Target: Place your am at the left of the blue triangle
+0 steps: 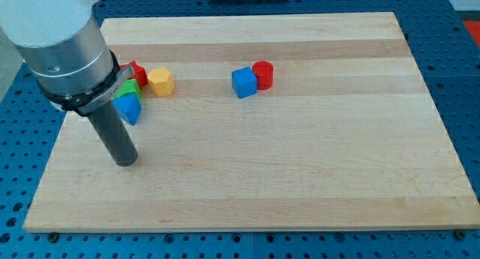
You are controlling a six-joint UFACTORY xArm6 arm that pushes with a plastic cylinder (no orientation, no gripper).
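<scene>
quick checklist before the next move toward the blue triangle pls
1. My tip visible on the wooden board: ok.
2. Blue triangular block visible: ok, partly behind the arm.
3. Tip at the triangle's left: not ok, it sits toward the view's bottom of it.
4. Tip apart from the triangle: ok.
5. Neighbours: green block, red block and yellow block crowd the triangle: not ok.
6. Blue cube and red cylinder far off: ok.

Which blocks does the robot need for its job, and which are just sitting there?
Needed: the blue triangle at the view's left, and my tip, just below it and a bit left.

Just lying about: green block, red block, yellow block, blue cube, red cylinder.
</scene>
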